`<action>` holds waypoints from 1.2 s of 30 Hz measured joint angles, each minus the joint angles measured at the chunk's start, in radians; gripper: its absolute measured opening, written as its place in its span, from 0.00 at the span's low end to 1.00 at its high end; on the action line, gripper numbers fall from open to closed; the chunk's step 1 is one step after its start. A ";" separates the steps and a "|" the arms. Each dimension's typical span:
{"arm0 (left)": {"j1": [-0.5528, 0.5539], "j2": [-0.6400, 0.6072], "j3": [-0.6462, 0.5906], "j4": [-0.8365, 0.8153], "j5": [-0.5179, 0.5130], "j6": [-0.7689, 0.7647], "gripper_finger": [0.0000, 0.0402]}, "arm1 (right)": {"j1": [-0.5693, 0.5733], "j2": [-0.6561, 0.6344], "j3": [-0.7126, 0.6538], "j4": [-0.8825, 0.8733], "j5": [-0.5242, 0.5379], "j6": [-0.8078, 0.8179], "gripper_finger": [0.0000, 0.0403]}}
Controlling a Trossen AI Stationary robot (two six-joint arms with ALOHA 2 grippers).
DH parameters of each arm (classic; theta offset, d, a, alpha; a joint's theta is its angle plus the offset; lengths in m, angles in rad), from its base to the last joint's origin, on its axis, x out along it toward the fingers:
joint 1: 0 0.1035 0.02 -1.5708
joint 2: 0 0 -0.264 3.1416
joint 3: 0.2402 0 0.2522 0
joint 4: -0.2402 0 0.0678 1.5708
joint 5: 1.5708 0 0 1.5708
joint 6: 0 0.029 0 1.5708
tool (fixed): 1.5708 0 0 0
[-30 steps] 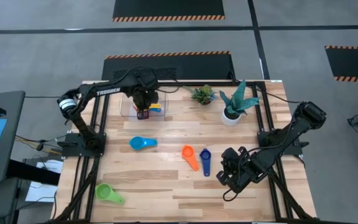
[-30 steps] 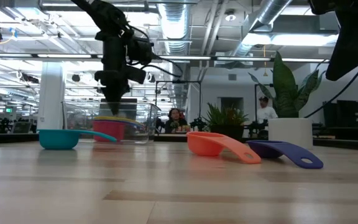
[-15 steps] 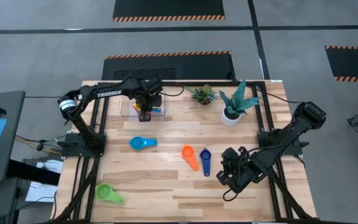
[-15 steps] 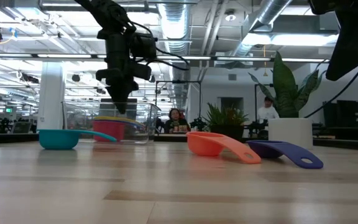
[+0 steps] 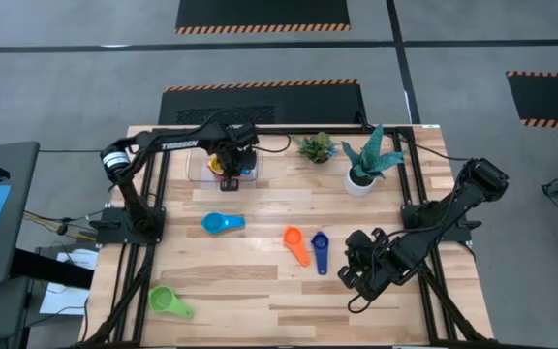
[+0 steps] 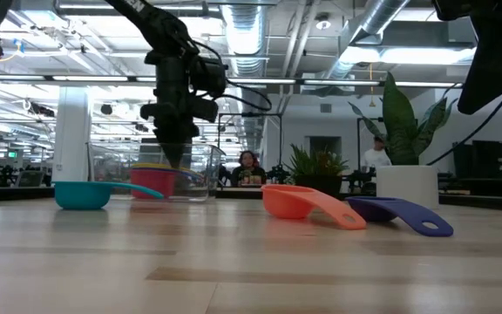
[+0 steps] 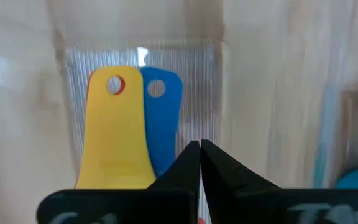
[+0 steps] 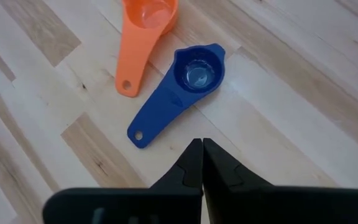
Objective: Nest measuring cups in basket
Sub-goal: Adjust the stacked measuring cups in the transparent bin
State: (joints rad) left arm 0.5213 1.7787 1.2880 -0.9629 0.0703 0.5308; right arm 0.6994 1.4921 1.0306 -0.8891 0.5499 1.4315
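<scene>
The basket [image 5: 223, 167] sat at the far side of the table [image 5: 260, 291], and in it lay the yellow cup [image 7: 115, 134] with the blue cup [image 7: 161, 118] just beside it, handles side by side; a red one [image 6: 152, 181] showed through the clear wall. My left claw [image 5: 229, 173] hung right over that basket, pinched shut on nothing.

Four cups lay loose on the boards. The light blue cup [image 5: 222, 223] was nearest my left claw, straight toward the near edge from the basket, its handle pointing to the right. The green cup [image 5: 169, 301] lay well apart by the near left corner.

The orange cup [image 8: 145, 37] and the dark blue cup [image 8: 179, 90] lay together mid-table, just beside my right claw [image 5: 355, 274], which waited low at the near right, closed and empty. Both handles ran toward the near edge, the dark blue one the closer.

I judged the light blue cup was the left arm's next pick, gripped across its handle; the right arm was far nearer the other pair.
</scene>
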 joint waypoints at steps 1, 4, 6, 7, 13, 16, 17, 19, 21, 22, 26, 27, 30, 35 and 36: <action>0.000 0.012 0.008 0.000 0.000 0.004 0.00 | 0.000 0.000 0.000 -0.001 0.000 0.001 0.05; -0.001 0.053 0.032 -0.010 0.001 0.008 0.00 | 0.000 0.000 0.000 0.000 0.000 0.001 0.05; -0.002 0.081 0.048 -0.025 -0.002 0.008 0.00 | 0.000 0.000 0.000 0.000 -0.001 0.001 0.05; -0.002 0.095 0.058 -0.025 -0.004 0.008 0.00 | 0.000 0.000 0.000 0.001 -0.002 0.001 0.04; -0.003 0.122 0.111 0.006 -0.068 0.008 0.00 | 0.000 0.000 0.000 0.008 -0.002 0.016 0.04; -0.002 0.121 0.148 -0.016 -0.117 0.009 0.00 | 0.000 0.000 0.000 0.010 -0.002 0.019 0.05; 0.000 0.120 0.159 -0.016 -0.129 0.012 0.00 | 0.000 0.000 0.000 0.009 -0.002 0.019 0.05; 0.004 0.120 0.171 -0.021 -0.130 0.014 0.00 | 0.000 0.000 0.000 0.009 -0.002 0.019 0.05; 0.006 0.120 0.192 -0.052 -0.109 0.003 0.00 | 0.000 0.000 0.000 0.009 -0.001 0.019 0.05; 0.006 0.120 0.208 -0.068 -0.096 -0.003 0.00 | 0.000 0.000 0.000 0.009 -0.002 0.019 0.04; 0.005 0.120 0.239 -0.084 -0.140 0.009 0.00 | 0.000 0.000 0.000 0.007 0.000 0.011 0.04; 0.009 0.120 0.240 -0.069 -0.173 0.012 0.00 | 0.000 0.000 0.000 0.008 0.000 0.011 0.04; 0.044 0.120 0.240 -0.059 -0.195 0.010 0.00 | 0.000 0.000 0.000 0.010 0.000 0.011 0.05; 0.110 0.120 0.229 -0.071 -0.227 -0.073 0.00 | 0.000 0.000 0.000 0.011 0.000 0.011 0.04; 0.121 0.120 0.229 -0.087 -0.234 -0.082 0.00 | 0.000 0.000 0.000 0.011 0.000 0.011 0.04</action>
State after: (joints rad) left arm 0.6425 1.8984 1.5169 -1.0502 -0.1633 0.4493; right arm 0.6994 1.4921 1.0306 -0.8780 0.5503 1.4425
